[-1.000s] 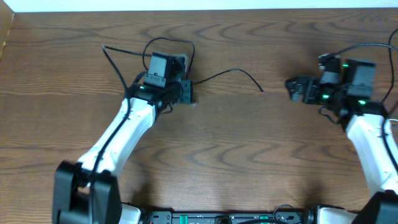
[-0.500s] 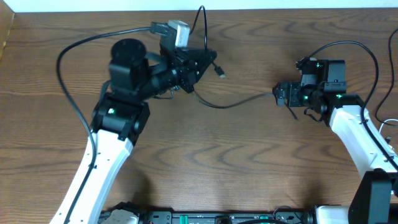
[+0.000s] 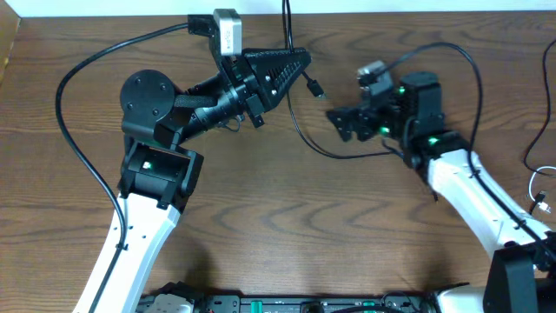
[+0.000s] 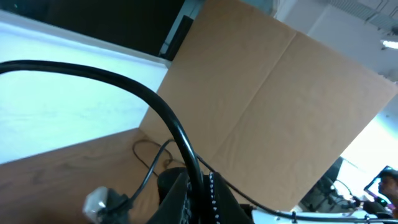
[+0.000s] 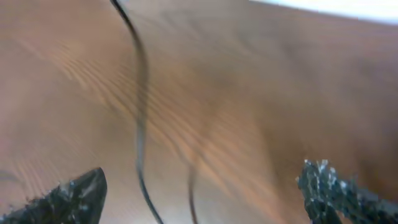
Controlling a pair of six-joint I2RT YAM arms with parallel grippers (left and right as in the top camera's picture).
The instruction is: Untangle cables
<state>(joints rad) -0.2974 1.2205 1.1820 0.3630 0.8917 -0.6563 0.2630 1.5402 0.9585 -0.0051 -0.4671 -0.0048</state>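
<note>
The left hand (image 3: pixel 300 59) is clenched on a thin black cable (image 5: pixel 142 93), which runs down between the wide-apart fingertips of the released right hand (image 3: pixel 340 124), above the desk (image 3: pixel 261 217).

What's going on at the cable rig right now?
Two arms are working on untangling cables. The left gripper is up off the table and shut on a thin black cable. One plug dangles just below it, and the rest sags in a loop towards the right arm. The right gripper is wide open beside that loop. In its wrist view the cable runs between the fingers, but nothing is gripped yet.
</note>
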